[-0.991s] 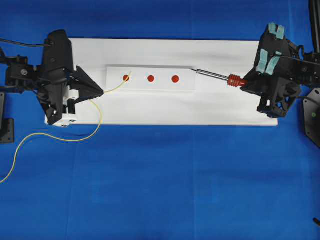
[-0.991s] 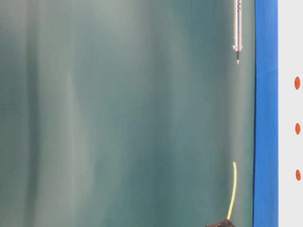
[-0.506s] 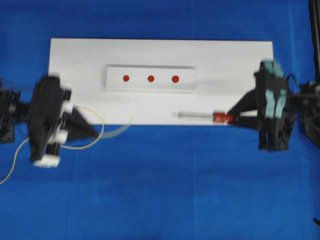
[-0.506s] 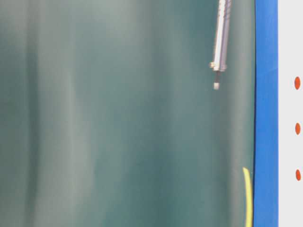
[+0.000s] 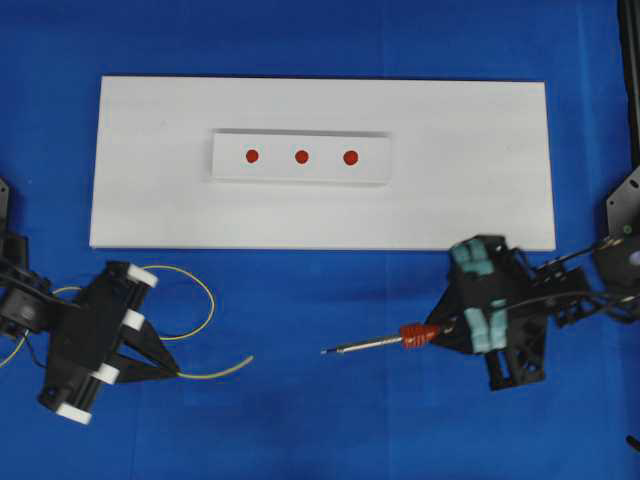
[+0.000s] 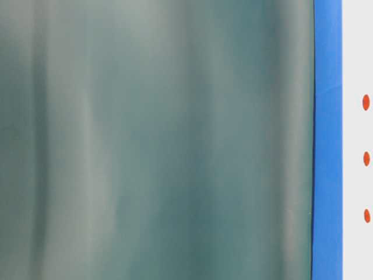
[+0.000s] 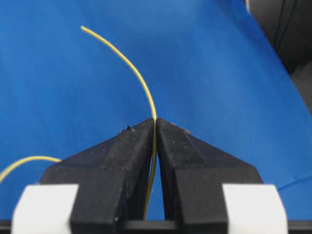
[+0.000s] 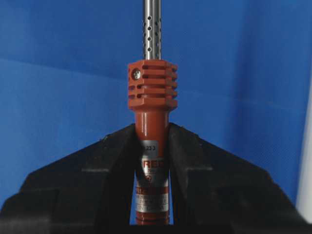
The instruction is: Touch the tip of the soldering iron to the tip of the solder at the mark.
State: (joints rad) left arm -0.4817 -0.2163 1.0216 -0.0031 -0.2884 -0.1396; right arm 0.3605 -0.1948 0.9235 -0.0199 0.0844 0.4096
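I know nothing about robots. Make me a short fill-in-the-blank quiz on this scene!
1. The left gripper pinches a thin ____ wire, the solder.
2. The right gripper holds the soldering iron by its ____ handle.
3. The white block carries ____ red dots.

Missing words: yellow; red; three

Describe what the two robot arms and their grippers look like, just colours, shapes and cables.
Both arms are black. The left gripper has two black wedge-shaped fingers tapering to a point, with white blocks along its body. The right gripper has the same black wedge fingers, but teal-green padded pieces on top. Thin black cables run along the right arm.
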